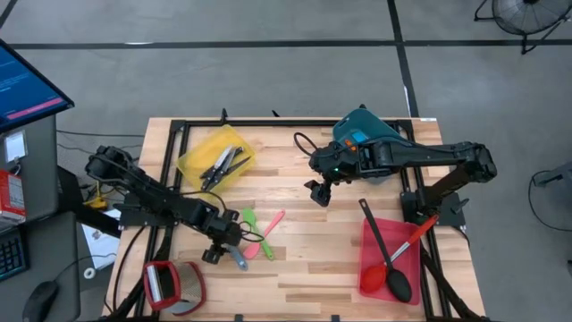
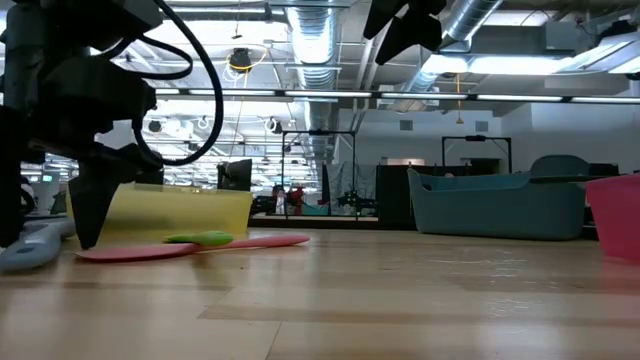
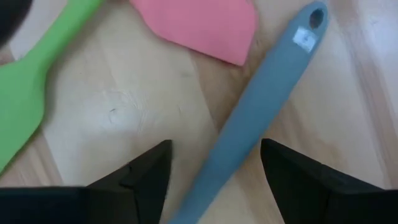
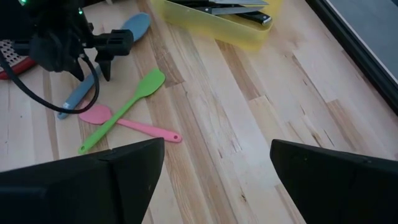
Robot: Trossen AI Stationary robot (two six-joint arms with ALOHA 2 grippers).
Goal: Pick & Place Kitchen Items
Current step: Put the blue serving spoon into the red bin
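A grey-blue spoon lies flat on the wooden table, next to a green spatula and a pink spatula that cross each other. My left gripper points down over the spoon, low and open. Its two fingers stand on either side of the spoon's handle, with gaps showing, so nothing is held. From above, this gripper is near the table's front left. My right gripper hangs open, high above the table's middle, with nothing between its fingers.
A yellow bin with black-handled knives stands at the back left. A teal bin sits under my right arm. A red bin at the front right holds a black ladle and a red-handled tool. A red-framed grey box grater lies at the front left.
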